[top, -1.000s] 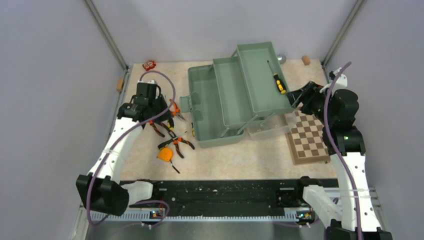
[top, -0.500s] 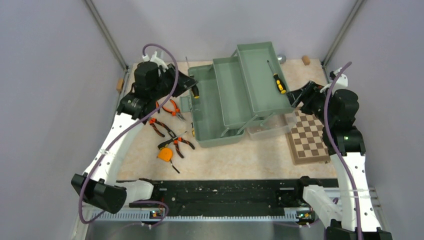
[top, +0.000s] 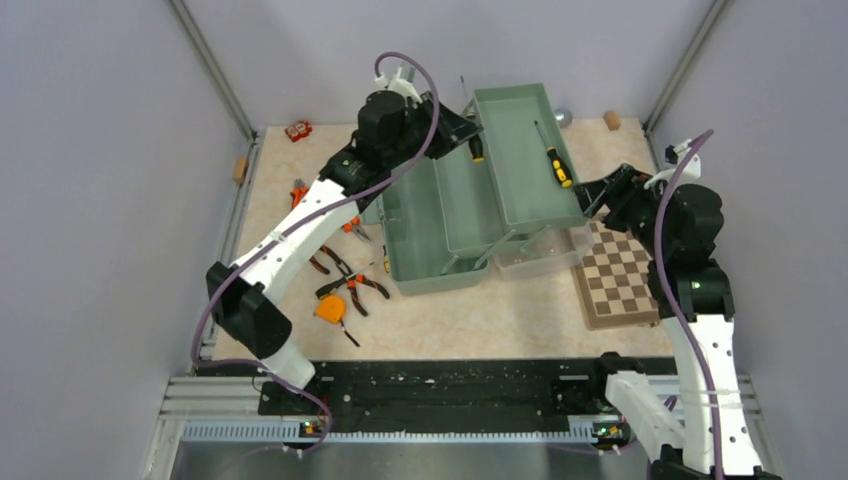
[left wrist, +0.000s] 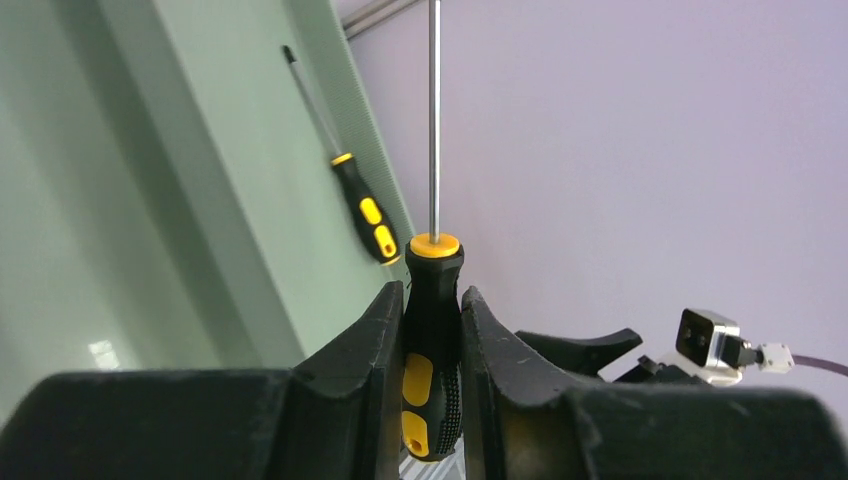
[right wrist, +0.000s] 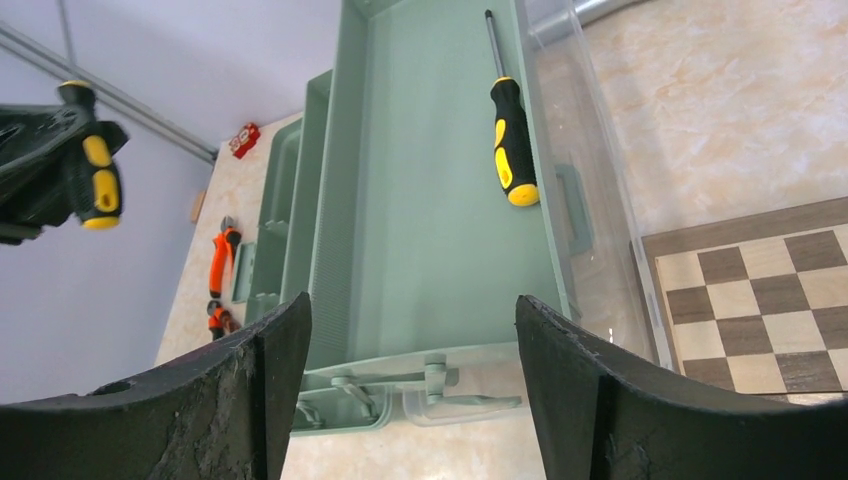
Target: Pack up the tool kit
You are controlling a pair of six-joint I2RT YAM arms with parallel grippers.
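Above the toolbox [top: 410, 235], the left gripper [left wrist: 432, 300] clamps a screwdriver [left wrist: 431, 350]; a second screwdriver [top: 557, 167] lies in the top tray [top: 515, 135]. The right gripper [right wrist: 410, 305] gapes empty. Pliers [top: 358, 287] and tape measure [top: 330, 309] lie loose at nine o'clock.

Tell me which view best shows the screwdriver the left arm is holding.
Left wrist view: the held screwdriver fills the centre, its black-and-yellow handle clamped between the jaws, shaft pointing up. The top external view shows it small, over the toolbox. The right wrist view shows it small at the left edge.
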